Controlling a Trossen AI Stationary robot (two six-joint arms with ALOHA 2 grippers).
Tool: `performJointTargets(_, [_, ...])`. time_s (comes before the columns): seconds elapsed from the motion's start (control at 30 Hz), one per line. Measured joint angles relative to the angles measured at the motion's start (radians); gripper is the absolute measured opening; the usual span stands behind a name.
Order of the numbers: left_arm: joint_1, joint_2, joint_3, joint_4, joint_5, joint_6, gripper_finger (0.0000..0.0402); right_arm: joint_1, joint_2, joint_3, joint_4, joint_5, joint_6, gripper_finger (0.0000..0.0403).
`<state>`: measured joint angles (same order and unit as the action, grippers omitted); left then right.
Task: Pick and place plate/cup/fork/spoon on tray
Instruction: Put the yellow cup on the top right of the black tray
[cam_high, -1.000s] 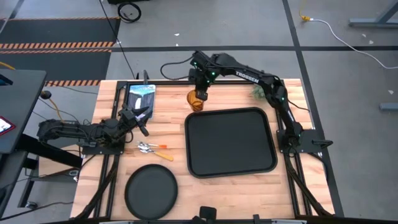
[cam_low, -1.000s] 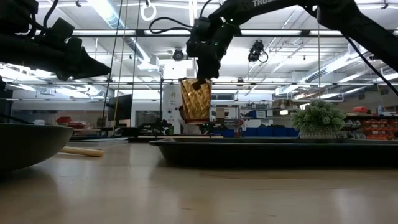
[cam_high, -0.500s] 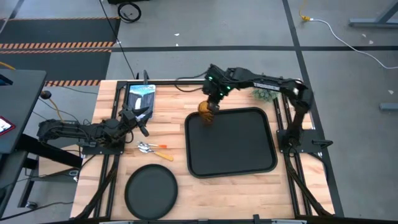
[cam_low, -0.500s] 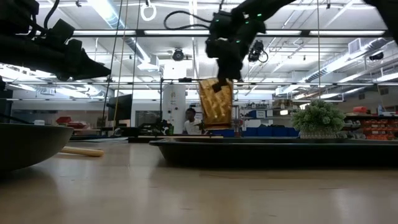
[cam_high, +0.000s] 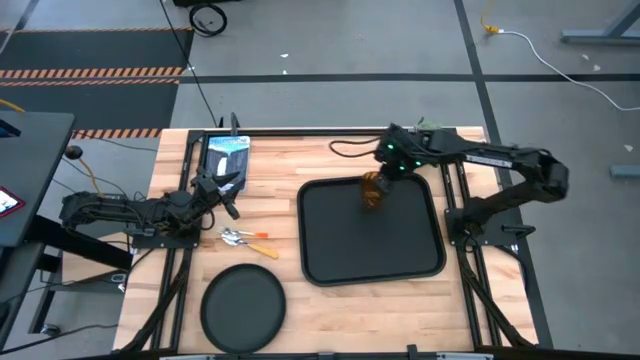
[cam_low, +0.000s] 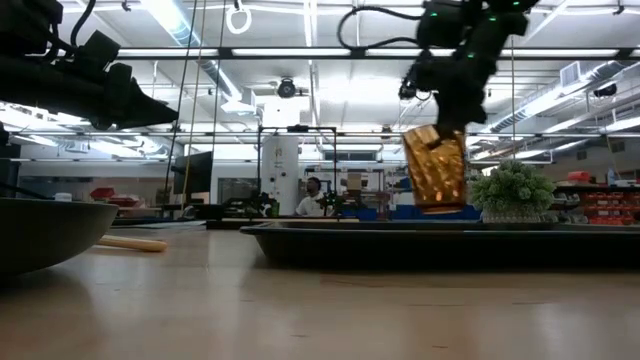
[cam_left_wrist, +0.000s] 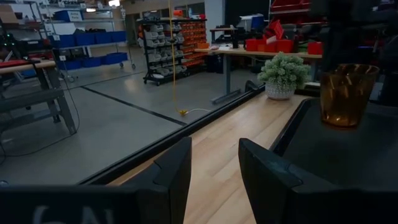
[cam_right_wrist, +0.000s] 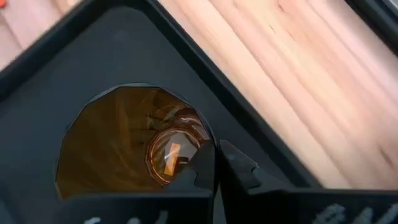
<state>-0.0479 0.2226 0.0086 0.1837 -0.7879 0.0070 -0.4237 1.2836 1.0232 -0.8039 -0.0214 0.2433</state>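
The right gripper (cam_high: 377, 180), clamped on the rim of the cup (cam_high: 372, 190), holds it just above the tray (cam_high: 320, 262), clear of the raised edge for set-down.

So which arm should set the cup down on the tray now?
Right. The right gripper already holds the cup over the tray, while the left gripper hangs open away from it.

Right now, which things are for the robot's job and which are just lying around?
Job things: cup held by the right gripper over the tray, plate, fork and spoon lying close together.
Just lying around: plant, blue packet.
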Motion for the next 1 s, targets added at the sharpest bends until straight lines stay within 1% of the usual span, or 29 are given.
performJointTargets(0.2, [0.0,0.0,0.0,0.0,0.0,0.001,0.0142,-0.039,-0.135,-0.132,-0.031,0.013,0.076,0.0009])
performJointTargets(0.3, [0.0,0.0,0.0,0.0,0.0,-0.001,0.0142,-0.072,-0.189,-0.181,-0.052,0.042,0.109,0.0009])
performJointTargets(0.4, [0.0,0.0,0.0,0.0,0.0,-0.002,0.0142,-0.111,-0.228,-0.207,-0.099,0.096,0.15,0.0009])
performJointTargets(0.53, [0.0,0.0,0.0,0.0,0.0,-0.001,0.0142,-0.148,-0.246,-0.208,-0.191,0.166,0.187,0.0009])
performJointTargets(0.67, [0.0,0.0,0.0,0.0,0.0,-0.001,0.0142,-0.169,-0.254,-0.208,-0.216,0.169,0.19,0.0009])
performJointTargets(1.0, [0.0,0.0,0.0,0.0,0.0,-0.001,0.0142,-0.21,-0.263,-0.208,-0.216,0.17,0.124,0.0009])
